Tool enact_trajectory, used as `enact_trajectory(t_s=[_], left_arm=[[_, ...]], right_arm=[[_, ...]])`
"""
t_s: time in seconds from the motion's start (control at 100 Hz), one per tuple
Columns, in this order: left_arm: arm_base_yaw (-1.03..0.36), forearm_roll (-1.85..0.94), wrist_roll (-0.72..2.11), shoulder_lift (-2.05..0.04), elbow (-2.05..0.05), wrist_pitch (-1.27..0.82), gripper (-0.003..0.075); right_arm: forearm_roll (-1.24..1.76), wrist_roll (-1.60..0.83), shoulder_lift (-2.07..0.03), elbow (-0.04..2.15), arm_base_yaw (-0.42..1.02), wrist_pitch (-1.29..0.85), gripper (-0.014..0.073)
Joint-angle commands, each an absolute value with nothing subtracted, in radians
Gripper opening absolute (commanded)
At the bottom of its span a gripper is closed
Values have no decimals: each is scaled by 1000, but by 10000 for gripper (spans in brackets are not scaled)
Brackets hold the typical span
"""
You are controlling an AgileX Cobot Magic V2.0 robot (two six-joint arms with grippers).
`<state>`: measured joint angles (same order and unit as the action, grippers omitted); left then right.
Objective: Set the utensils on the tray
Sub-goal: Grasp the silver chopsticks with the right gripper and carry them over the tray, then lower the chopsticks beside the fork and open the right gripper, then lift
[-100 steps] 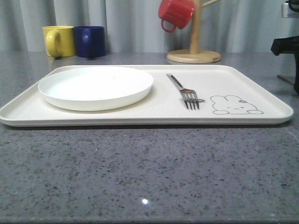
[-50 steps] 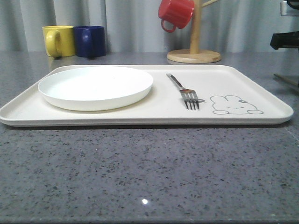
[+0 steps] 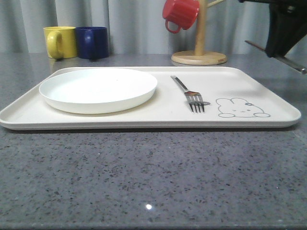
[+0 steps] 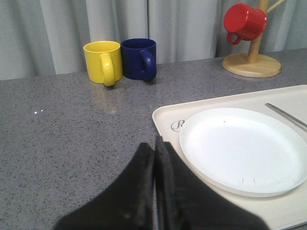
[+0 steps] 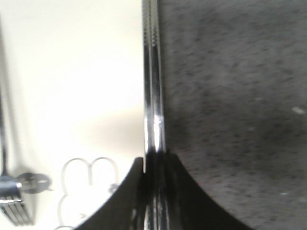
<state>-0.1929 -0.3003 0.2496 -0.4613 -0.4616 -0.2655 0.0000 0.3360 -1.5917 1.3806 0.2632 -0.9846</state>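
Observation:
The cream tray (image 3: 144, 117) lies across the table with a silver fork (image 3: 191, 96) on it, beside a grey rabbit drawing (image 3: 240, 108). My right gripper (image 3: 279, 48) hangs above the tray's far right corner, shut on a pair of flat metal sticks (image 3: 295, 67). In the right wrist view the gripper (image 5: 156, 160) clamps the sticks (image 5: 153, 86), which run out along the tray's edge (image 5: 72, 72), with the fork (image 5: 9, 201) off to the side. My left gripper (image 4: 155, 146) is shut on nothing, high over the table by the tray's left end (image 4: 165, 115).
A round white plate (image 3: 98, 88) takes up the tray's left half. Yellow (image 3: 60, 41) and blue (image 3: 92, 42) mugs stand at the back left. A wooden mug tree (image 3: 199, 56) with a red mug (image 3: 180, 13) stands behind the tray.
My right gripper has risen and moved left into the front view, carrying the sticks from table height to above the tray's right end. The fork, plate and tray have not moved.

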Motion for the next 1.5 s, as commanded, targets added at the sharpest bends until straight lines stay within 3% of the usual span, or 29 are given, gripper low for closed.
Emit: enact_trajectory(t_s=[0.0, 0.31, 0.86, 0.94, 1.18, 1.49], left_arm=[[-199, -307, 249, -465, -489, -187, -19], [-199, -307, 249, -465, -489, -187, -19], [-199, -307, 249, -465, -489, -187, -19], [-199, -307, 249, -465, -489, -187, -19], [-199, -307, 249, -465, -489, -187, -19], [-199, -307, 249, -465, -489, -187, -19]], right_arm=[[-64, 419, -1554, 1411, 319, -929, -15], [-181, 578, -1621, 1409, 464, -865, -15], [-126, 598, -1734, 1409, 487, -801, -7], [-126, 598, -1734, 1409, 487, -802, 40], [-127, 598, -1733, 1409, 487, -802, 306], [-181, 598, -1659, 1410, 486, -809, 310]])
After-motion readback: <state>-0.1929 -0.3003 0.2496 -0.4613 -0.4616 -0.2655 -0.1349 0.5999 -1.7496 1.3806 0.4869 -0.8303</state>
